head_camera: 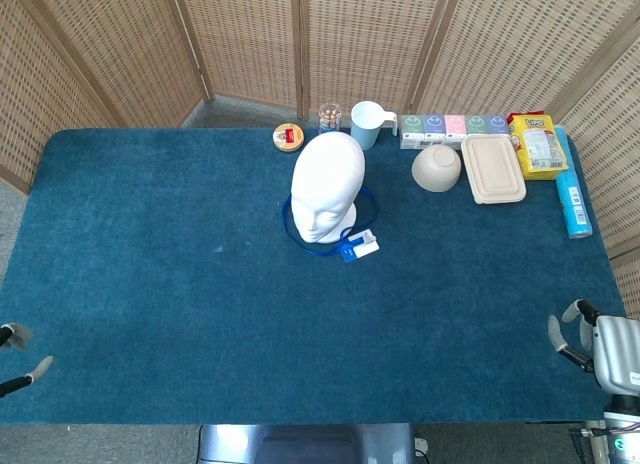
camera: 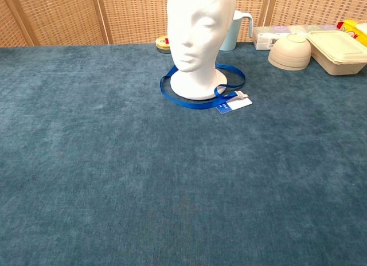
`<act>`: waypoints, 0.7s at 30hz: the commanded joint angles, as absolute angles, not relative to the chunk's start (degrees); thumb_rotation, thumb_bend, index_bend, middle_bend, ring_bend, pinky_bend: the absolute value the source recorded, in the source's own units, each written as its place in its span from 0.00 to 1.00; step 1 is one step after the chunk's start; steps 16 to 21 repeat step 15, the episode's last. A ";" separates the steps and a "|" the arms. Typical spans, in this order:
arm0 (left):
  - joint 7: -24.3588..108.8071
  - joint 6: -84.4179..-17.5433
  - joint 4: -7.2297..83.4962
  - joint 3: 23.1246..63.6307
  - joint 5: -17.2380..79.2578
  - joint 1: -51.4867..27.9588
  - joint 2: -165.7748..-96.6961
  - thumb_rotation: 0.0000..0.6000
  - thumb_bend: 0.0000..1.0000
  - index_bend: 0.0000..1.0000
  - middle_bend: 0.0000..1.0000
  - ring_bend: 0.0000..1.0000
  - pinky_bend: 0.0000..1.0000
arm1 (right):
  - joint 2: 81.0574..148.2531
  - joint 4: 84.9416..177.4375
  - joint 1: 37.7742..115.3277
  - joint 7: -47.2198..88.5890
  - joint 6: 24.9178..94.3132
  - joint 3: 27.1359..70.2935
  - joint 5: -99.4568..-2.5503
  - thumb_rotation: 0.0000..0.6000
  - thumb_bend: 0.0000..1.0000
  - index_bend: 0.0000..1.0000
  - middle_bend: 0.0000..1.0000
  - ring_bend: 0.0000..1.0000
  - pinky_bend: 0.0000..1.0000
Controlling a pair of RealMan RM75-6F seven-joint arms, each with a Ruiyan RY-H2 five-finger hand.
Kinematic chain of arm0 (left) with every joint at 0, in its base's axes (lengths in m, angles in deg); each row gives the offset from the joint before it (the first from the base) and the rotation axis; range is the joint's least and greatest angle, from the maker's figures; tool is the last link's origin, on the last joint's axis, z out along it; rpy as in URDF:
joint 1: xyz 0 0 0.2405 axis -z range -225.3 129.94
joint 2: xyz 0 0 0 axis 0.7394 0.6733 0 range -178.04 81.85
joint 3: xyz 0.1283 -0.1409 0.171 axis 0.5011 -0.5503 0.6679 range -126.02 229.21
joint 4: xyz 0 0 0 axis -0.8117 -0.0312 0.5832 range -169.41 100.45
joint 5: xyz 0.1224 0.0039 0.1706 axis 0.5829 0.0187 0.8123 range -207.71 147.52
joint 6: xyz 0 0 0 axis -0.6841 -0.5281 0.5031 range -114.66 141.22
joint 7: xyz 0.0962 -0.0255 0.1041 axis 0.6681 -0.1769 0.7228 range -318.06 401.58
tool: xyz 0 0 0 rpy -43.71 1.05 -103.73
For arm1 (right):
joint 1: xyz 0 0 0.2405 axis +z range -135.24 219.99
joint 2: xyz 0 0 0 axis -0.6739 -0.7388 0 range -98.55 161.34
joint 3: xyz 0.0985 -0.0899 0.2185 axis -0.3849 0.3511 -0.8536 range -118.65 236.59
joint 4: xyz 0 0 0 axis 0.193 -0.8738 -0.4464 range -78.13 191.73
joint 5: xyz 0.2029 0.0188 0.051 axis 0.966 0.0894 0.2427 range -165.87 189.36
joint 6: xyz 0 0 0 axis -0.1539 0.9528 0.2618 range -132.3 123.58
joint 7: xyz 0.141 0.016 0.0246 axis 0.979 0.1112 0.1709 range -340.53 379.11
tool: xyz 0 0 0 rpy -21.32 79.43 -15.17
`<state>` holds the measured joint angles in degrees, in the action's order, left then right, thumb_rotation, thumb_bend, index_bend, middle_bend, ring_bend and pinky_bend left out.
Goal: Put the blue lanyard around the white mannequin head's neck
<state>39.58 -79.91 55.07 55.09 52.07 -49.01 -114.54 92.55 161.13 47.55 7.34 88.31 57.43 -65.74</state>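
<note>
Blue lanyard [camera: 172, 94] encircles mannequin head [camera: 200, 31], badge [camera: 234, 103] rightward.

One mannequin head [head_camera: 327, 187], one lanyard [camera: 202, 101], one mug [head_camera: 367, 123], one bowl [head_camera: 436, 168], one lidded container [head_camera: 493, 169], two hands at the near corners.
</note>
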 commanded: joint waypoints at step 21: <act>40.79 -79.44 58.63 53.79 53.49 -49.95 -112.79 0.80 0.19 0.46 0.54 0.47 0.52 | 91.48 160.47 44.49 10.36 88.56 57.19 -67.92 0.18 0.47 0.54 0.79 0.91 0.99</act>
